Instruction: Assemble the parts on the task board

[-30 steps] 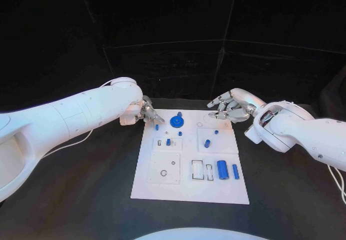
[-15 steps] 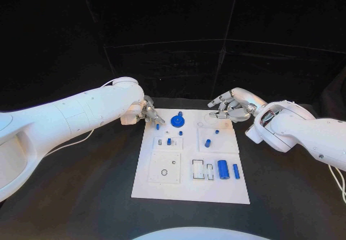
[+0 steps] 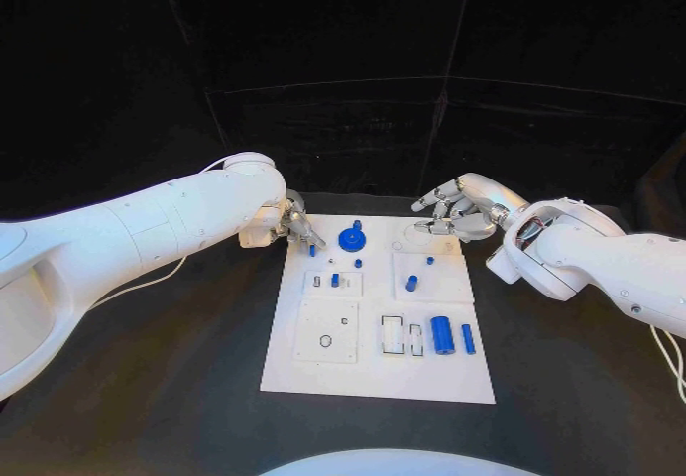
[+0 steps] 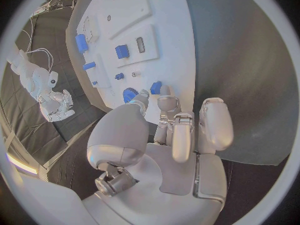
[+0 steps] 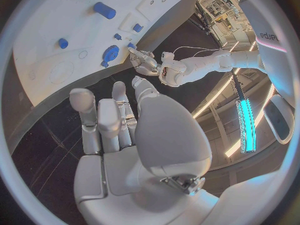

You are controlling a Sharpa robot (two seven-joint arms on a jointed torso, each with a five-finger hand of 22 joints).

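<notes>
At the middle of the black desk (image 3: 171,377) lies the white task board (image 3: 375,377), its long side running from near to far. Near its far left corner sits the left hand (image 3: 293,228), fingers bent down over the board's edge; the left wrist view shows its fingertips (image 4: 164,101) just beside a small blue peg (image 4: 156,87) at that corner, but this hand holds nothing. Just right of the peg, on the far part of the board, stands a blue gear-like disc (image 3: 352,240) with a knob on top. Near the far right corner hovers the right hand (image 3: 458,213), fingers loosely curled and apart, holding nothing that can be seen; its fingertips are above the board's far right edge.

Closer in, several small blue parts stand on the board: one short peg (image 3: 358,264) near the disc, another (image 3: 335,282) in the left inset panel, and two more (image 3: 411,284) on the right panel. On the near right part lie a thick blue cylinder (image 3: 443,336) and, just right of it, a thinner blue bar (image 3: 468,339), both lengthwise. Left of them are two empty rectangular slots (image 3: 391,336), and a square plate (image 3: 327,332) with a small ring hole occupies the near left.
</notes>
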